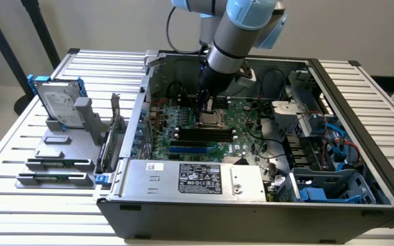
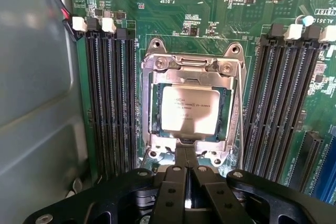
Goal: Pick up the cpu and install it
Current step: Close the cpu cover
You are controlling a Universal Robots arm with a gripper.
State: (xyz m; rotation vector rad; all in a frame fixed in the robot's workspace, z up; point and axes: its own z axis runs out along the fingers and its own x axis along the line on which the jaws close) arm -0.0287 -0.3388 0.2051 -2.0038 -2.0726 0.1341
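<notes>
The cpu [image 2: 190,109], a small square chip with a silver-grey top, lies flat in the metal socket frame [image 2: 157,66] on the green motherboard [image 2: 220,3]. My gripper [image 2: 185,153] is shut, its two black fingers pressed together with nothing visible between them. Their tips are at the socket's edge, just beside the chip. In the exterior view the gripper [image 1: 206,106] reaches down into the open computer case, right over the socket [image 1: 209,122].
Long black memory slots [image 2: 113,103] [image 2: 273,103] flank the socket on both sides. The grey case wall [image 2: 37,103] stands close by. A power supply [image 1: 197,177], cables and drive bays [image 1: 320,148] crowd the case. A hard drive [image 1: 59,105] in a blue bracket stands outside on a grey fixture.
</notes>
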